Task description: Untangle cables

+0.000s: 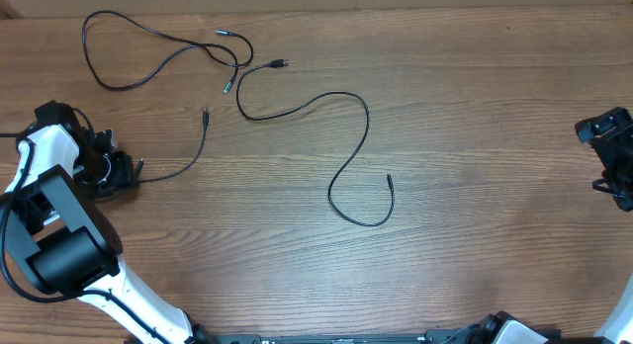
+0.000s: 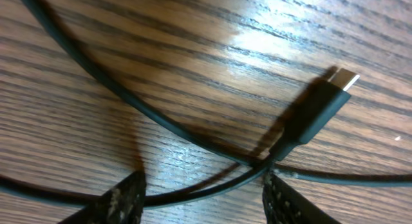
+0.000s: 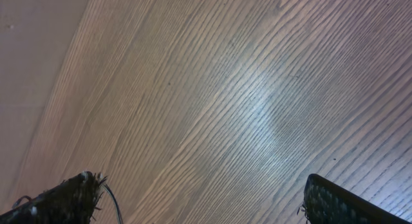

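Cables point(image 1: 367, 117) loose on wooden table point(image 1: 495, 97)

You have a wooden table point(image 1: 475, 107) carrying three thin black cables point(image 1: 348, 164); two seem to touch toward its far-left corner.

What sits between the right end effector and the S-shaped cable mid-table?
Nothing: the overhead view shows only bare table between the right end effector and the S-shaped cable.

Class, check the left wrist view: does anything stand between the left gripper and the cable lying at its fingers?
Nothing visible does. The cable lies on the bare table between the parted fingertips of the left gripper. Another strand crosses it at the right fingertip, by the plug.
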Controlling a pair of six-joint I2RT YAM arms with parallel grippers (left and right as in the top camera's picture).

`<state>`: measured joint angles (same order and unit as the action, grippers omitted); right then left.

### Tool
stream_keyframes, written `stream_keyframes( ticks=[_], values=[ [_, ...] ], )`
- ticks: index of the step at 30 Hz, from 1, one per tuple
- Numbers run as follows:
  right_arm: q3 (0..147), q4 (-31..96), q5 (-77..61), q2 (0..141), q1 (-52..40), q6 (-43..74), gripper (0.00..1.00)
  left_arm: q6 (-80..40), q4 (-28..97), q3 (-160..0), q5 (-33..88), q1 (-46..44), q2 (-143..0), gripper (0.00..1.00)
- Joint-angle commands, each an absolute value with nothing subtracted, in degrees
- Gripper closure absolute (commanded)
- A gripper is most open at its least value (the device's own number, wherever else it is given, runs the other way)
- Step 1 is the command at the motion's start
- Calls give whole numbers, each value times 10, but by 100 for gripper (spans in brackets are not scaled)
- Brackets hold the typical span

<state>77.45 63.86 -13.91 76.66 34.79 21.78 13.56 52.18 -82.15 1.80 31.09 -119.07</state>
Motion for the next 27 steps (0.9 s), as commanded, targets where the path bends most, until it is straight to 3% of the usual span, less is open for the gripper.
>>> stream_keyframes(
  ticks=[1,3,6,7,13,27],
  values=[
    [781,635,-133,765,349,213,0,153,505,-778,30,307,-1206,48],
    [781,635,-133,765,349,213,0,153,498,-769,28,307,-1206,61],
    [781,635,-133,765,349,213,0,152,495,-770,30,307,-1206,91],
    [781,635,-133,765,349,213,0,152,496,-770,30,307,-1206,96],
    [781,635,-133,765,349,213,0,101,537,-817,37,307,-1200,96],
    [781,635,-133,765,349,213,0,96,715,-1046,275,307,-1135,96]
  ],
)
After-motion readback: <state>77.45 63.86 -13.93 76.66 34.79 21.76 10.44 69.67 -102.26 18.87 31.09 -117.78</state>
